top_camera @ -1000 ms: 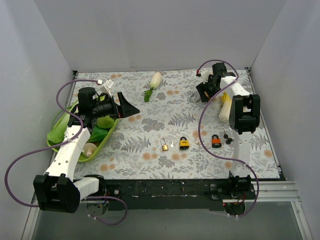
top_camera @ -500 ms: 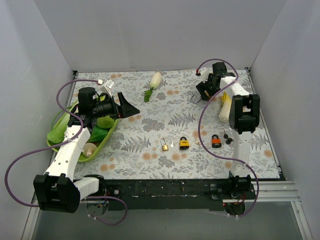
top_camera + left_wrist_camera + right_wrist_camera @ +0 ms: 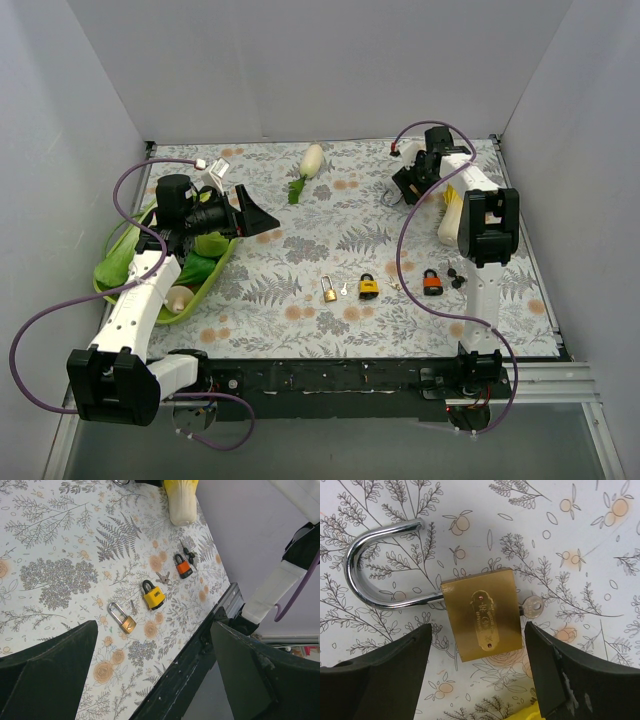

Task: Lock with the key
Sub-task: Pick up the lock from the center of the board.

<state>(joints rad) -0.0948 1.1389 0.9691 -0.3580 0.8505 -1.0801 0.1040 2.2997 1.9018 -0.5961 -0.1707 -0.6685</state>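
A large brass padlock (image 3: 482,617) lies flat on the floral cloth. A silver key (image 3: 532,607) sticks out of its base. Its steel shackle (image 3: 375,565) has one leg in the body, and the free end stands clear of it. My right gripper (image 3: 477,627) is open above the padlock, with one finger on each side of the body and not touching it. In the top view this gripper (image 3: 407,186) is at the back right. My left gripper (image 3: 262,218) is open and empty in the air at the left.
Near the front lie a small brass padlock (image 3: 329,291), a yellow padlock (image 3: 368,287), an orange padlock (image 3: 432,282) and dark keys (image 3: 458,277). A yellowish vegetable (image 3: 450,215) lies beside the right arm. A white radish (image 3: 311,160) lies at the back. A green basket (image 3: 120,285) is at the left.
My right gripper has shifted slightly over the large padlock. The left arm and the small padlocks have not moved.
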